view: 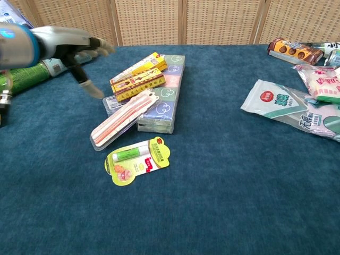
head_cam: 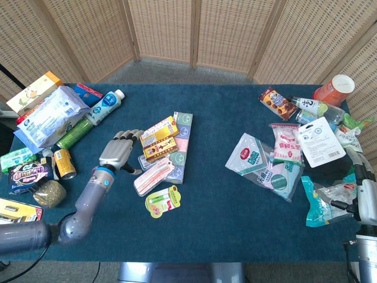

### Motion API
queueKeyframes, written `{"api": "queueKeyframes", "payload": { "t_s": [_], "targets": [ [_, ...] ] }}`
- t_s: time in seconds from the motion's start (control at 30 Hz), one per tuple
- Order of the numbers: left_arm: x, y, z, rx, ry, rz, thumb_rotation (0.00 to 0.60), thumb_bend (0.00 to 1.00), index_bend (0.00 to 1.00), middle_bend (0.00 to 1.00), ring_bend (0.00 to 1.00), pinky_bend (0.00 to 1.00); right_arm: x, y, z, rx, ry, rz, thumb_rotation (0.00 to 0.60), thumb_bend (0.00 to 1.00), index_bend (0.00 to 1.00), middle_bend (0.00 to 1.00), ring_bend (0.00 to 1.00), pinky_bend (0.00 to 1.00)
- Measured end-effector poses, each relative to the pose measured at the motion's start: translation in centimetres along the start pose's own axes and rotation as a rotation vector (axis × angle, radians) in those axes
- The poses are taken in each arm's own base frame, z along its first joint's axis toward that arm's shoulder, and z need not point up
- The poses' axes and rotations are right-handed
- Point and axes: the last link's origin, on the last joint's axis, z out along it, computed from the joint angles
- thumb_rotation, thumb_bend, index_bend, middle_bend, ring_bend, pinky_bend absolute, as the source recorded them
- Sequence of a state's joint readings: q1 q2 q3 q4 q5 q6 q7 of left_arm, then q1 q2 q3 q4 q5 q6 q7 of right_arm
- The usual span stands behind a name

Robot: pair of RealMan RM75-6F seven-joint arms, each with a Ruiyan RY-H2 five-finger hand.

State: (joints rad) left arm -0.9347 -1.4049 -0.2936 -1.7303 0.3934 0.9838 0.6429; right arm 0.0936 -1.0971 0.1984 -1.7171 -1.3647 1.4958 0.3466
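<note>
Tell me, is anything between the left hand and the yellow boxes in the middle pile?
Nothing visible. The left hand hovers open just left of the yellow boxes, fingers toward them, with only bare cloth between.

The left arm reaches in from the desk's near left corner. Its left hand (head_cam: pixel 118 152) is half-curled, fingers close together and thumb apart, holding nothing. The right hand (head_cam: pixel 366 199) waits at the right edge, also holding nothing.

Lighting was bright, even, diffuse from overhead; shadows soft and short. Head view stayed sharp. In chest view the left hand (view: pixel 69 45) showed motion blur
</note>
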Motion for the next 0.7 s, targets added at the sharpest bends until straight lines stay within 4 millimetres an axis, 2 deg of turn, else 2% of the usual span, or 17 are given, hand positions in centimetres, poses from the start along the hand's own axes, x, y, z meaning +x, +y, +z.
{"api": "queueKeyframes", "payload": {
  "t_s": [0.17, 0.37, 0.57, 0.63, 0.7],
  "targets": [
    [-0.4, 1.9, 1.7, 0.028, -0.002, 0.018, 0.6, 0.0, 0.0, 0.0, 0.0, 0.0, 0.1, 0.1, 0.1, -0.004, -0.001, 0.01, 0.6, 0.0, 0.0, 0.0, 0.0, 0.0],
    [-1.0, 3.1, 3.3, 0.064, -0.012, 0.01, 0.6, 0.0, 0.0, 0.0, 0.0, 0.0, 0.2, 0.2, 0.1, -0.006, -0.001, 0.016, 0.6, 0.0, 0.0, 0.0, 0.0, 0.0],
    [-1.7, 4.1, 3.8, 0.066, -0.01, 0.03, 0.6, 0.0, 0.02, 0.0, 0.0, 0.0, 0.3, 0.2, 0.2, -0.007, 0.001, 0.027, 0.6, 0.0, 0.0, 0.0, 0.0, 0.0],
    [-1.9, 4.2, 3.9, 0.075, -0.008, 0.038, 0.6, 0.0, 0.05, 0.0, 0.0, 0.04, 0.3, 0.2, 0.2, -0.007, 0.001, 0.031, 0.6, 0.0, 0.0, 0.0, 0.0, 0.0],
    [-2.1, 4.3, 4.0, 0.085, -0.004, 0.053, 0.6, 0.0, 0.11, 0.01, 0.03, 0.16, 0.4, 0.2, 0.2, -0.007, 0.001, 0.036, 0.6, 0.0, 0.0, 0.0, 0.0, 0.0]
  ]
}}
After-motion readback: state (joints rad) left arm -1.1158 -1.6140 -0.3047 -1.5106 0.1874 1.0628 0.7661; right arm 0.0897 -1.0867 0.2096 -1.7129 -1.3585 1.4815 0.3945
